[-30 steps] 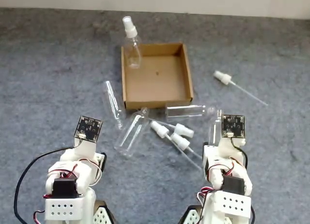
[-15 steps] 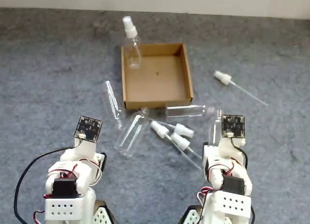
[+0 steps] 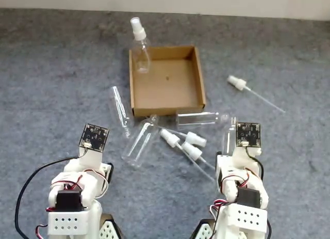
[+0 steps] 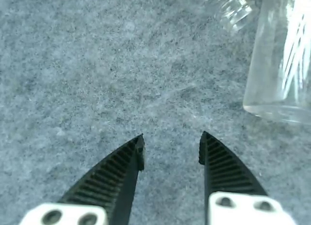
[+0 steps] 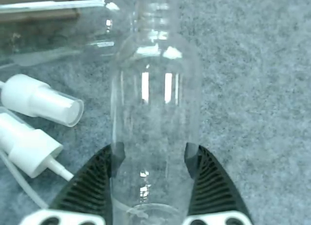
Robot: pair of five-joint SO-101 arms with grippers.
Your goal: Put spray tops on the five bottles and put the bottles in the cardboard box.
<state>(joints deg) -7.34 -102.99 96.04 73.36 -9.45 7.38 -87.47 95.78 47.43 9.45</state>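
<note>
1 clear capless bottle (image 5: pixel 155 89) clamped in R gripper (image 5: pixel 153 153) | L gripper (image 4: pixel 172 136) parted over carpet (image 4: pixel 73 64)

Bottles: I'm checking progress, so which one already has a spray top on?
The bottle at the box's far left corner: it alone wears a white spray top. The other four are uncapped.

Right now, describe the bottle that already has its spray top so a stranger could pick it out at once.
Find the cardboard box in the middle of the grey table. A clear bottle sits in its far left corner. Alone among the bottles it wears a white spray top; the other bottles are bare.
</note>
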